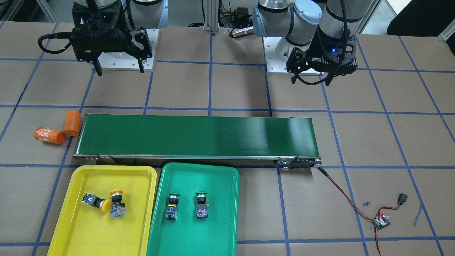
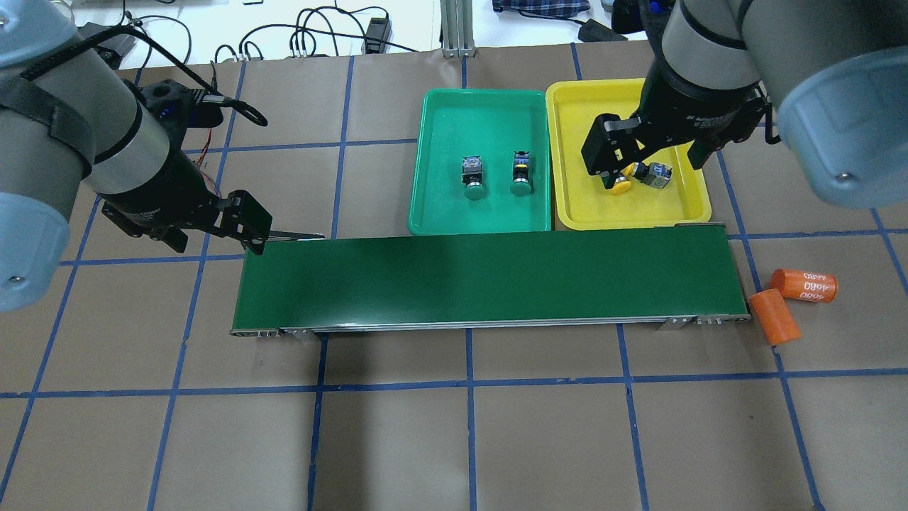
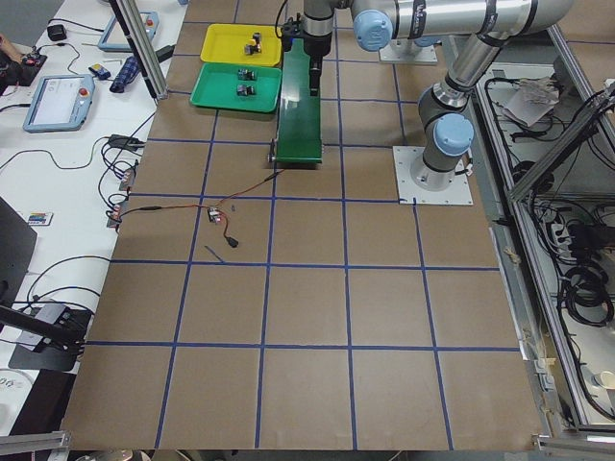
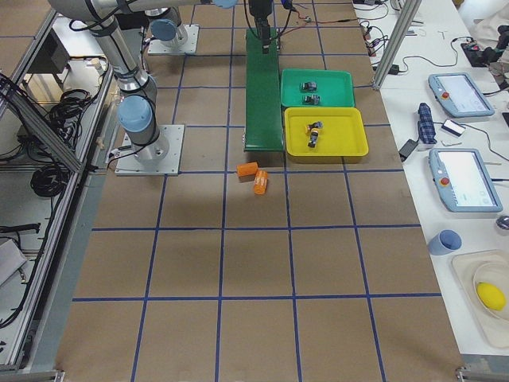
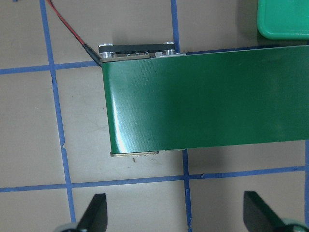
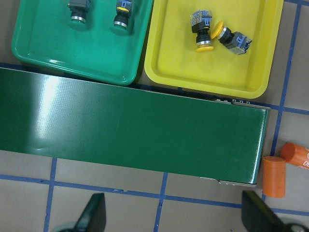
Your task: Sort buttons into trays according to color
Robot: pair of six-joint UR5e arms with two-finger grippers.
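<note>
Closest to the front camera, the yellow tray (image 1: 89, 234) held both yellow buttons (image 1: 117, 206), touching each other near its middle. At its 3 o'clock sat the green tray (image 1: 199, 241), with two green buttons (image 1: 202, 206) lying side by side and apart. At 12 o'clock from the trays stretched the belt (image 1: 195, 137), with two orange cylinders (image 1: 49, 136) off its 9 o'clock end. Farthest back, the right gripper (image 1: 119, 71) and the left gripper (image 1: 311, 81) both hung above the table, fingers spread wide.

left arm (image 2: 92, 135), right arm (image 2: 794, 50): silver tubes, pale blue joint caps. left gripper (image 1: 310, 83), right gripper (image 1: 119, 71): black, ribbed housing, slim fingers (image 1: 96, 69). black cable (image 1: 40, 43) looped. blue led (image 1: 333, 50). white screwed base plate (image 1: 275, 67).
</note>
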